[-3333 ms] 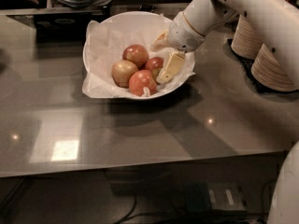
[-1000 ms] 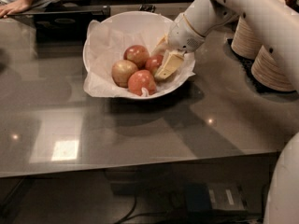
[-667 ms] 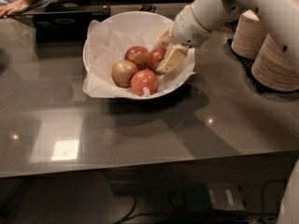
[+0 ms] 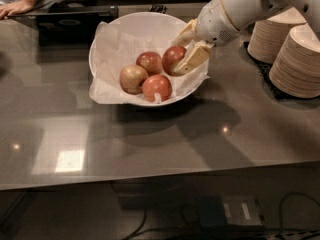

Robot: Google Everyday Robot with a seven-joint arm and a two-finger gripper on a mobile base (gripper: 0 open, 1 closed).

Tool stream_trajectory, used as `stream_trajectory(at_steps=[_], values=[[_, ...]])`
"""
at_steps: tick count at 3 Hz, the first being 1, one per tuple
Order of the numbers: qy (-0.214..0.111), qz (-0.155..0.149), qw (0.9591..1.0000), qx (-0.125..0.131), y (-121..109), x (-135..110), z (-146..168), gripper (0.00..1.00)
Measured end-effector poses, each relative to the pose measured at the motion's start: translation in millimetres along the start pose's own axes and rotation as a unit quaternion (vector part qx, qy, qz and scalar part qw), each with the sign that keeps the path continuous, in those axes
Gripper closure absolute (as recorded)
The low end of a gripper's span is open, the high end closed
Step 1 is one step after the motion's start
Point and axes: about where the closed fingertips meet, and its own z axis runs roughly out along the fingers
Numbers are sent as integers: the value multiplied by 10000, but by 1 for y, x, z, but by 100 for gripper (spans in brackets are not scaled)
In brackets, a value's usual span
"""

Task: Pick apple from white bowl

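White crumpled paper lines the white bowl on our grey table, with four apples inside. The gripper reaches in from the right, clamped around the dark red apple. Beside it lie a red apple, a tan apple and an orange-red apple. Stacked paper bowls sit off right.

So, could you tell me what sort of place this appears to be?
Probably a café or office kitchen counter: a grey countertop, stacks of paper bowls on the right, and a white bowl holding apples. The robot's claw is inside that bowl, at the dark red apple.
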Motion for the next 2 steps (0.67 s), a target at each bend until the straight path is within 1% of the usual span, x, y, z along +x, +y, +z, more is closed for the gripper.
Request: stream_trajectory(at_steps=[1,2], values=[[-129,-135,9996,195,-2,-18,-22,100],[-206,-376,9985,351,-3,-43,-44,100]])
